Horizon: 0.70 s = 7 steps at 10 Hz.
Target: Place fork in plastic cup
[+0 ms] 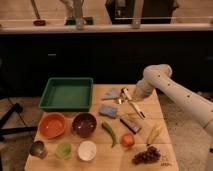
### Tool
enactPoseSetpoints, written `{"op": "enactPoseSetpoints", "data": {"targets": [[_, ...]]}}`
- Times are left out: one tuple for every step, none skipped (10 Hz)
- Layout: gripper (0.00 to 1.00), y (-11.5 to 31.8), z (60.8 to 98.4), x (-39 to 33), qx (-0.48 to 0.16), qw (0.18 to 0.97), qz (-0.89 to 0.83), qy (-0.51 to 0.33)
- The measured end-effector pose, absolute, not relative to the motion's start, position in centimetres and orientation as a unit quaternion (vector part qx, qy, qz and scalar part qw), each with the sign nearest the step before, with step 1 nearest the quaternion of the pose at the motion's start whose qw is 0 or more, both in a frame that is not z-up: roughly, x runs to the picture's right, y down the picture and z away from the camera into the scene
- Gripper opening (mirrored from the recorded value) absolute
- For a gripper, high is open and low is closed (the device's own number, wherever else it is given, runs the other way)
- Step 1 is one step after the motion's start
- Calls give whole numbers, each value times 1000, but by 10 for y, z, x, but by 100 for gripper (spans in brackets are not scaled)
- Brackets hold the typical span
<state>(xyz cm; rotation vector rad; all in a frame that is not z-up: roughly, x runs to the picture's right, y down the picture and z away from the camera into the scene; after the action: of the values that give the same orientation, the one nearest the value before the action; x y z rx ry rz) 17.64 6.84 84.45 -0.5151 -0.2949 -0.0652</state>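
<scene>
The robot's white arm (172,92) reaches in from the right over the wooden table (152,106). Its gripper (127,94) is low near the far edge, fingers pressed together, right of a grey-blue cloth (112,93) and over the white-handled utensil (135,108). The small silvery fork (120,101) lies just below the fingertips, beside a blue sponge (108,110). Whether the gripper touches the fork cannot be told. The pale green plastic cup (63,149) stands well apart on the front edge toward the left corner, between a metal cup (38,148) and a white cup (87,150). Behind that row sit an orange bowl (52,125) and a dark bowl (84,124), with a green tray (67,93) at the far left corner.
</scene>
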Motion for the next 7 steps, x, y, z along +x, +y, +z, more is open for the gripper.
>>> {"op": "enactPoseSetpoints", "data": {"targets": [[0,75,838,168,-256,953,-49,-154],[0,80,829,162,-256,950,-67,-164],[0,81,825,160,-257,949,-73,-168],[0,82,825,163,-257,949,-71,-167],[0,82,825,162,-257,949,-71,-168],[0,82,825,161,-257,949,-72,-168],[0,82,826,160,-257,949,-73,-168]]}}
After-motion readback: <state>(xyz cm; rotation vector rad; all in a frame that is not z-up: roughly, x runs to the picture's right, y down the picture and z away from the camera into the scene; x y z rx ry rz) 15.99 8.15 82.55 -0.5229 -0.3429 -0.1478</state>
